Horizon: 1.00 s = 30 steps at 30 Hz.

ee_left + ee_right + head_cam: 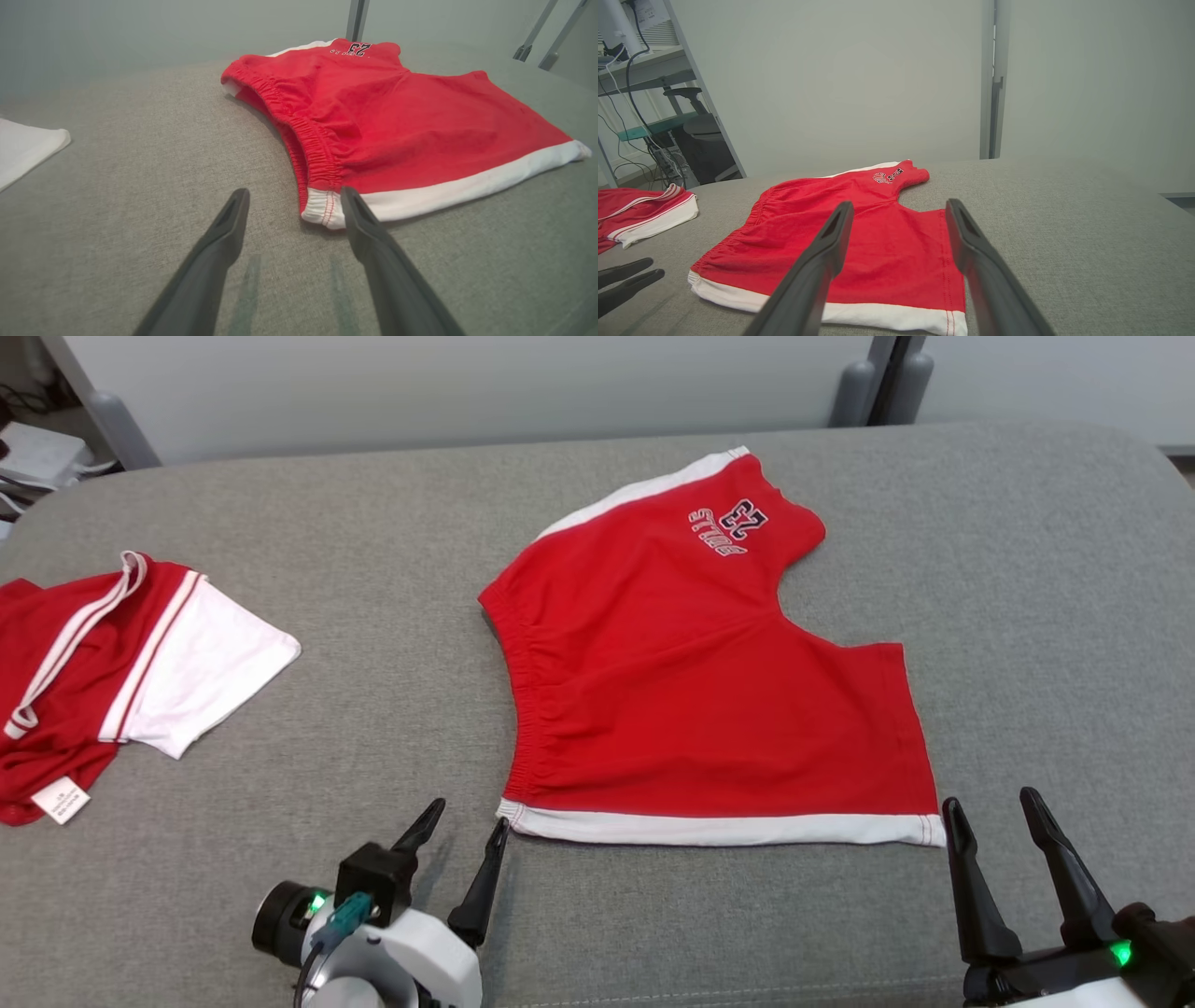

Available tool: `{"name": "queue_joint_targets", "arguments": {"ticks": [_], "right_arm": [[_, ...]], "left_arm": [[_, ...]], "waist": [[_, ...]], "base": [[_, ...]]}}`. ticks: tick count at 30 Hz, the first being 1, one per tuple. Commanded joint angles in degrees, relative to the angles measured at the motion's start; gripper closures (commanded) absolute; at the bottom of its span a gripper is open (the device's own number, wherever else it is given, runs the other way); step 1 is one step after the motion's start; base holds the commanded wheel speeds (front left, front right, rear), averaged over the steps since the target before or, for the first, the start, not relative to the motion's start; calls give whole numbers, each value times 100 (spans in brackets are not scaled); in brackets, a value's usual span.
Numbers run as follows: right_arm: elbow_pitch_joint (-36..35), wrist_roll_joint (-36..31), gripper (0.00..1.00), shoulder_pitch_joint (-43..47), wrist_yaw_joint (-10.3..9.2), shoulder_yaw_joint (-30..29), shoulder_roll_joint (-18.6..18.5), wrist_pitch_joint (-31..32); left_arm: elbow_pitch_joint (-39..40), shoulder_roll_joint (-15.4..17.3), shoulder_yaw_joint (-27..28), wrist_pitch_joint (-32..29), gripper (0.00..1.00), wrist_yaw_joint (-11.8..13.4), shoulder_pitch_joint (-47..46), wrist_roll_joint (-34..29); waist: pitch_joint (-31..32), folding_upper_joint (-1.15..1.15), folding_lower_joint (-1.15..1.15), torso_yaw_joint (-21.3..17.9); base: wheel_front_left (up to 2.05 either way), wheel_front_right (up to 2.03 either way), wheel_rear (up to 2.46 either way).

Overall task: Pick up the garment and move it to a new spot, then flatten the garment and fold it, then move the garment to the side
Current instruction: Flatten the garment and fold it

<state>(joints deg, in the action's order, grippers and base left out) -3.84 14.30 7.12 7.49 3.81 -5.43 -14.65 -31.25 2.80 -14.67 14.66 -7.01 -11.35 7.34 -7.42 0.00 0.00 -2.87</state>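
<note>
Your head view puts the red shorts [709,681] flat just beyond two spread, empty sets of jaws, left gripper [467,817] by the waistband corner, right gripper [991,803] by the hem corner; your left wrist adds the gaping elastic waistband [308,135], your right wrist a shelf [640,65] with cables.

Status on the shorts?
Left gripper and right gripper open, empty, by near waistband and hem corners respectively. Red shorts flat, unfolded. Second garment far left, not blocking.
</note>
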Motion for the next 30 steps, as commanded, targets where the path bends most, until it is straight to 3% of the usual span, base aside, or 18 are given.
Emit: {"name": "queue_joint_targets", "arguments": {"ticks": [1, 13, 14, 15, 16, 17, 24, 30], "right_arm": [[-168, 56, 0, -200, 0, 133, -116, -35], [-165, 112, 0, -449, 0, 153, -150, -35], [-162, 117, 0, -459, 0, 160, -152, -35], [-161, 122, 0, -471, 0, 164, -153, -35], [-158, 126, 0, -480, 0, 165, -155, -35], [-155, 128, 0, -487, 0, 162, -157, -35], [40, 198, 0, -461, 0, 168, -190, -35], [1384, 966, 0, -699, 0, 168, -94, -35]], "left_arm": [[-31, 70, 123, 34, 0, -34, -306, 40], [-1103, 175, -124, 34, 0, -46, -1003, 199], [-1149, 174, -144, 34, 6, -46, -1027, 205], [-1180, 173, -160, 34, 31, -46, -1047, 217], [-1189, 172, -188, 34, 72, -46, -1064, 226], [-1213, 169, -228, 34, 100, -46, -1069, 249], [-1126, 244, -418, 34, 100, -47, -1001, 333], [-824, 380, -414, 34, 100, -47, -783, 423]], "waist": [[-112, 0, 0, -84], [-406, 0, 0, -325], [-419, 0, 0, -337], [-431, 0, 0, -348], [-440, 0, 0, -358], [-446, 0, 0, -366], [-466, 0, 0, -369], [-541, 0, 0, -323]], "base": [[0, 0, 0], [0, 0, 0], [0, 0, 0], [0, 0, 0], [0, 0, 0], [0, 0, 0], [0, 0, 0], [0, 0, 0]]}}
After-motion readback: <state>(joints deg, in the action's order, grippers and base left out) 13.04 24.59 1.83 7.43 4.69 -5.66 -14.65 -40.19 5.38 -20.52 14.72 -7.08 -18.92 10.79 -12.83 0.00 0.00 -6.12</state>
